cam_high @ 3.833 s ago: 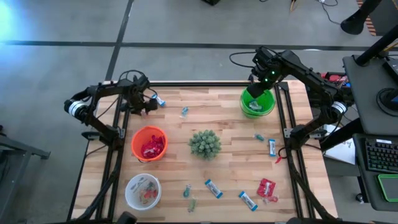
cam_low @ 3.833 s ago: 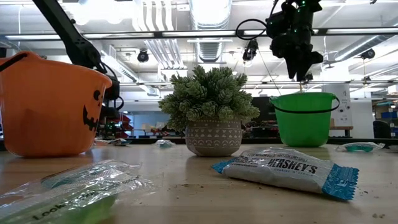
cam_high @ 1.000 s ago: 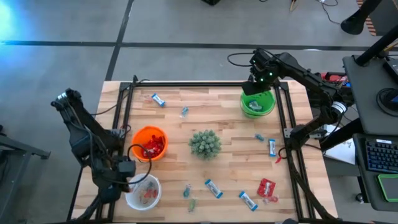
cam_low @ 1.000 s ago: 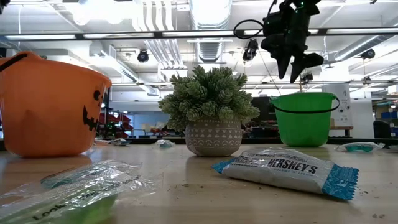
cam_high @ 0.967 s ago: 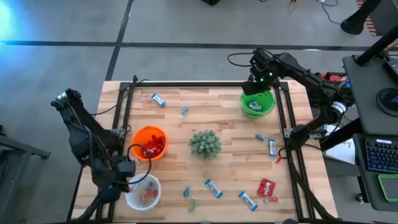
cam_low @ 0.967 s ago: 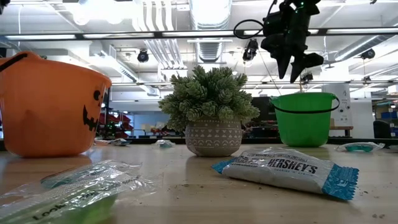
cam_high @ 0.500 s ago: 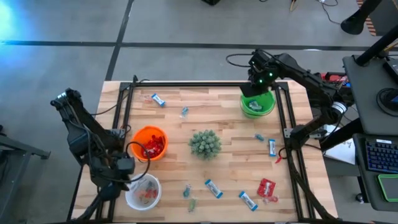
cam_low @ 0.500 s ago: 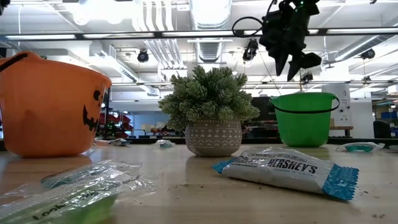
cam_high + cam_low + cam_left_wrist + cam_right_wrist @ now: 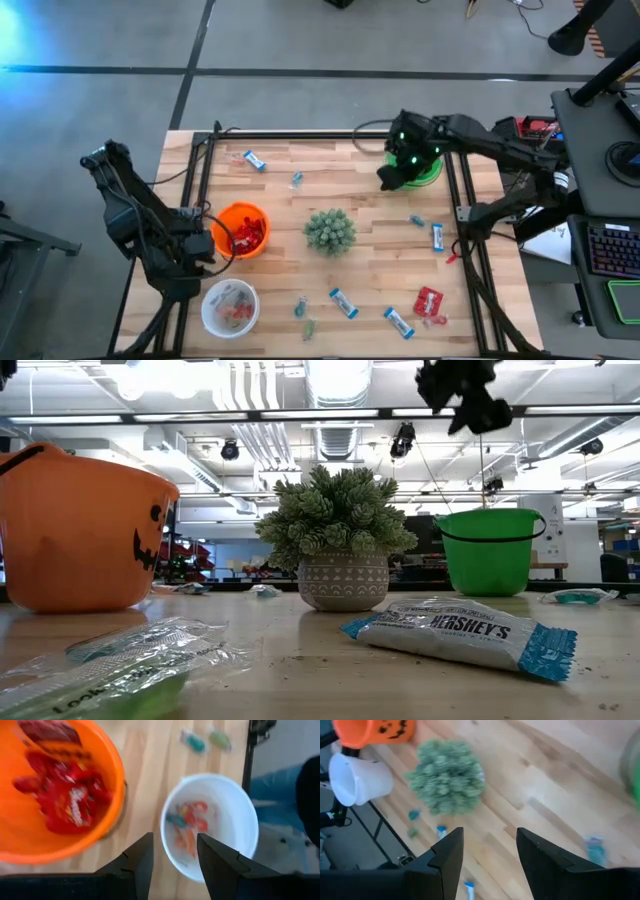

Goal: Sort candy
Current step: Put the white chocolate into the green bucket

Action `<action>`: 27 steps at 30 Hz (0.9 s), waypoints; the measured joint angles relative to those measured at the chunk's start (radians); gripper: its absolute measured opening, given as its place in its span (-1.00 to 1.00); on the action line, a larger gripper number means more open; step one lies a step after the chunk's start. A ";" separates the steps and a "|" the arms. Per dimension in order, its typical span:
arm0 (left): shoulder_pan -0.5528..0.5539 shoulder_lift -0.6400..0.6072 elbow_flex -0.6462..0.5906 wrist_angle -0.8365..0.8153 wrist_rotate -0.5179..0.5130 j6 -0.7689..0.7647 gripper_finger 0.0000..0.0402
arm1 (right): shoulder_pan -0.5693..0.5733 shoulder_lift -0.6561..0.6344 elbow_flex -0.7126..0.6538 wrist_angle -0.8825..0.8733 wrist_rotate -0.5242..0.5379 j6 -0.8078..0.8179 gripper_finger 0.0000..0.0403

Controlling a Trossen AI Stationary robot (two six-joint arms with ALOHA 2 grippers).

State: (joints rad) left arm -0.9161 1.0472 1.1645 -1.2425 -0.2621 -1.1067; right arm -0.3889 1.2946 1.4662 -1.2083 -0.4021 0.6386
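Candy lies scattered on the wooden table: a blue-and-white bar (image 9: 254, 160) at the far left, a red packet (image 9: 429, 301) and more bars (image 9: 343, 302) near the front, and a Hershey's bar (image 9: 460, 632) close in the low view. My left gripper (image 9: 175, 865) hovers open between the orange bowl (image 9: 240, 230) and the white bowl (image 9: 229, 306), with nothing between its fingers. My right gripper (image 9: 487, 855) hangs open and empty over bare table, left of the green bowl (image 9: 425, 168) and beyond the plant (image 9: 330, 231).
The orange bowl holds red packets (image 9: 70, 805); the white bowl (image 9: 210, 825) holds mixed sweets. The potted spiky plant (image 9: 447, 775) stands mid-table. Black frame rails (image 9: 200, 190) run along the table's left and right sides. Bare wood lies between the plant and the far edge.
My right gripper has swung away from above the green bowl toward the table's left and a little nearer, rising as it goes and turning. My left gripper has moved well nearer from the table's far-left corner to between the orange bowl and the white bowl, tipping as it moves.
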 joint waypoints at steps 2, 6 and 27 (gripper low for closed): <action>0.006 -0.016 0.000 -0.004 -0.044 0.011 -0.34 | 0.069 -0.004 0.000 0.044 0.029 0.059 -0.14; 0.025 -0.055 0.000 -0.031 -0.107 0.032 -0.34 | 0.210 0.000 0.000 0.127 0.089 0.147 -0.14; 0.053 -0.180 0.000 -0.093 -0.279 -0.002 -0.34 | 0.691 0.272 0.000 0.353 0.307 0.365 -0.14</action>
State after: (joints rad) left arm -0.8635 0.8677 1.1645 -1.3357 -0.5411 -1.1084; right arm 0.3021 1.5670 1.4662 -0.8549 -0.0954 1.0032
